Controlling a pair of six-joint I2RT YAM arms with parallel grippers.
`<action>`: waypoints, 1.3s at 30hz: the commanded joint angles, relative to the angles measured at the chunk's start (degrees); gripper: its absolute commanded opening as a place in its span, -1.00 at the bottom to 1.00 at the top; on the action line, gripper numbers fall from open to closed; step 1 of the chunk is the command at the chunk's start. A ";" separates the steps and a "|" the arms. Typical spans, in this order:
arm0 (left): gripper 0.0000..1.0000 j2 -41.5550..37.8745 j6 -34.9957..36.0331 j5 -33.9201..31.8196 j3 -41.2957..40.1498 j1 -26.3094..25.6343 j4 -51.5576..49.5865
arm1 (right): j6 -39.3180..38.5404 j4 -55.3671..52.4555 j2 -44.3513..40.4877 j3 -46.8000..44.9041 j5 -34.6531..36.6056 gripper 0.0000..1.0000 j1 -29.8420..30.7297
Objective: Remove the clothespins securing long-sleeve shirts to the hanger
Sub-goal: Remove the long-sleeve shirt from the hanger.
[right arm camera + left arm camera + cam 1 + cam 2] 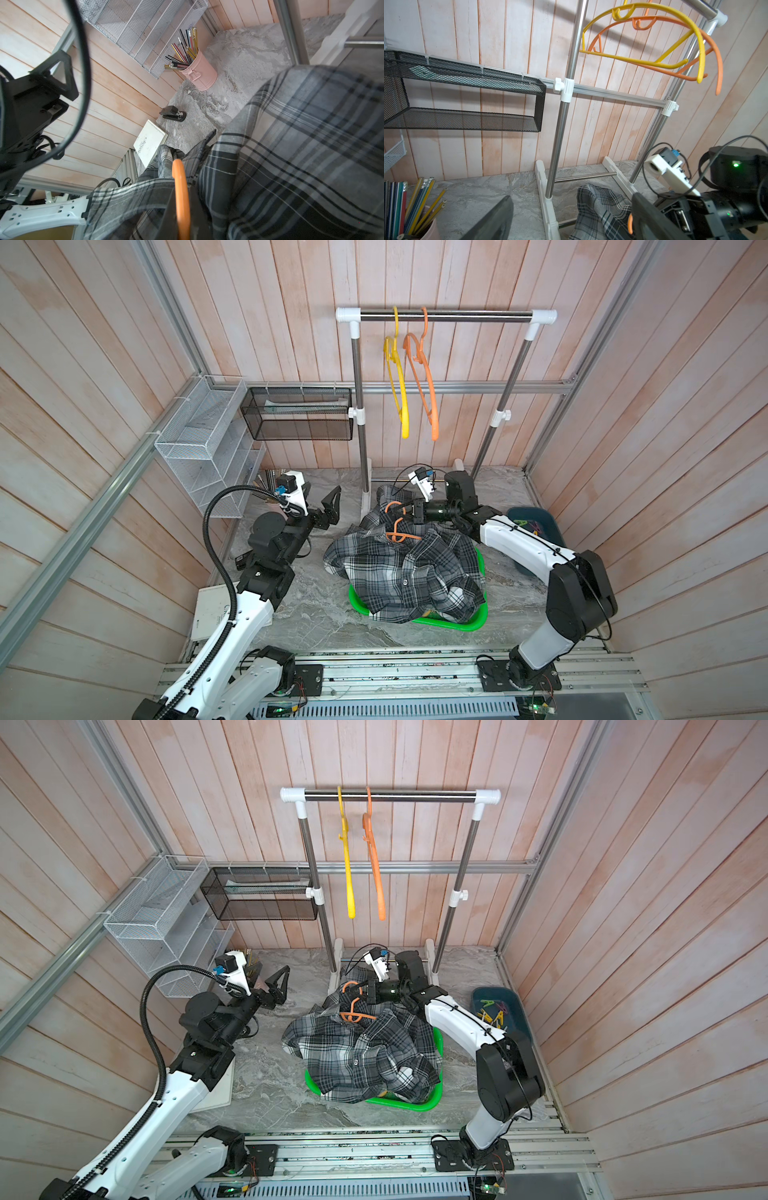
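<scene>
Marble tabletop, boxed in by plank walls.

- Long-sleeve shirts: grey-black-white plaid, heaped limp over a green basket at mid tabletop, toward the near edge. The cloth spills over the basket's far rim onto the marble.
- Loose orange hanger: lies on the far side of the heap, hook up, with its arms partly buried in folds.
- Right tool: reaches in from the right and is closed on the hook of the loose orange hanger. The right wrist view shows the orange bar pinched between its fingers, with plaid pressed close alongside.
- Left tool: jaws wide apart, holding nothing, above the far left part of the tabletop and clear of the heap.
- Clothespins: yellow and other colours, lying in a blue bin at the right edge. The right arm crosses in front and hides part of the bin. Whether any pin sits on the cloth I cannot tell.
- Garment rack: stands along the far edge, its foot just behind the heap. On its rail hang a yellow hanger and a hung orange hanger.
- Far left corner: a pink cup of pencils, with a stapler and a white box along the left edge.
- On the walls above: a white mesh organiser and a black mesh shelf.
</scene>
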 commanded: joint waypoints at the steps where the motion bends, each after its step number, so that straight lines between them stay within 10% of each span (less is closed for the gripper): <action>1: 0.75 0.80 -1.02 2.06 -0.41 1.54 -0.94 | -8.02 -4.40 -4.86 3.26 4.36 -1.00 -0.21; 16: 0.47 4.00 -10.77 25.29 -2.70 12.45 0.24 | -13.17 -8.63 -19.78 5.03 12.10 -1.00 -3.11; 29: 0.32 10.22 -8.11 41.12 -3.64 9.79 -1.67 | -12.88 -6.46 -22.66 6.30 8.46 -1.00 -4.59; 39: -0.74 12.11 -4.32 40.65 -1.75 6.36 -5.38 | -13.22 -7.37 -22.26 8.01 8.41 -1.00 -4.69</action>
